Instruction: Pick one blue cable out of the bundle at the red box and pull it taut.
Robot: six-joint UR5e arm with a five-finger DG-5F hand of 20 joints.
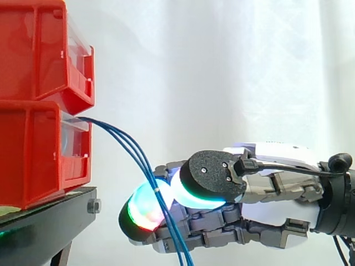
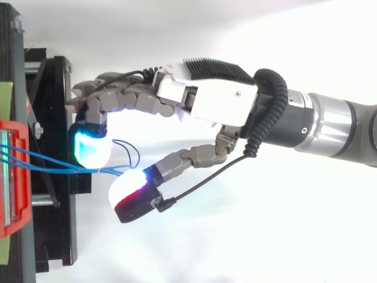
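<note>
Several thin blue cables leave the front of the lower red bin and curve down to the right in a loose arc. In the top view the blue cables run from the red bin and converge between a cyan-glowing fingertip and the thumb's pad. My hand reaches in from the right, its fingers curled and still apart around the cables there. I cannot tell how many strands lie between the fingertips. In the side view the hand sits low, and the cables hang on below it.
A second red bin is stacked on the lower one. Both stand on a black stand whose edge lies just left of the fingertips. A white curtain is behind. A small blue loop curls beside the fingers.
</note>
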